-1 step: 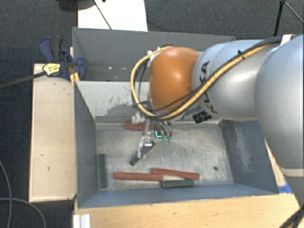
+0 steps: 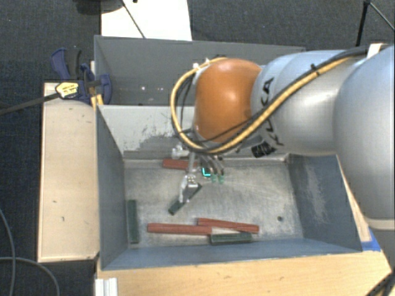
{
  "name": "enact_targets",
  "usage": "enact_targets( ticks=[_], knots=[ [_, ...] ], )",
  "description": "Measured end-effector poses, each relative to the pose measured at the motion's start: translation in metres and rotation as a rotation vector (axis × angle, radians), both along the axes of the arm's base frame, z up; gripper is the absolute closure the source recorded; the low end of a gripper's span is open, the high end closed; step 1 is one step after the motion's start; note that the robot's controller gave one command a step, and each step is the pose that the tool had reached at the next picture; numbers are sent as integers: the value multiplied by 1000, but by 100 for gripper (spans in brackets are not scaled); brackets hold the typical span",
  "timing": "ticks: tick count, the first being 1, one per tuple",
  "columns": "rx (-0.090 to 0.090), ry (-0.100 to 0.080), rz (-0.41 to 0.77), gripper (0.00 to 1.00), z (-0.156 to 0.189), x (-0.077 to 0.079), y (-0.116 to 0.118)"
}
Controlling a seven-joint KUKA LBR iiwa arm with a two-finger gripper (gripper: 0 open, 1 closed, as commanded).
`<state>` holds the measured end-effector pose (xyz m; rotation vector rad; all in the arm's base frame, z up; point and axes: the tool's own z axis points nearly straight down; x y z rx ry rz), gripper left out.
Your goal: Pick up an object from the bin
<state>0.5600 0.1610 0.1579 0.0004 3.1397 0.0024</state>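
Note:
My gripper [image 2: 189, 189] hangs under the orange wrist cover, low over the middle of the bin floor. A short dark piece [image 2: 175, 208] slants down-left from its lower end; I cannot tell whether it is held or lies on the floor. A reddish-brown stick [image 2: 174, 163] lies just up-left of the gripper by the back wall, its right end hidden behind the gripper. Nearer the front wall lies a long reddish-brown stick [image 2: 176, 229], below the gripper.
A second reddish-brown stick [image 2: 229, 226] and a dark green bar [image 2: 231, 238] lie at the front, right of the long stick. Another dark green bar [image 2: 131, 221] lies along the left wall. The arm covers the bin's right rear part.

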Motion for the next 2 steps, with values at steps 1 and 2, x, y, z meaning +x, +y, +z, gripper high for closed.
enact_targets(
  ticks=[1, 2],
  knots=[
    [0, -2, 167, 100, -85, -51, -14],
    [0, -2, 165, 100, -85, -51, -14]
  ],
)
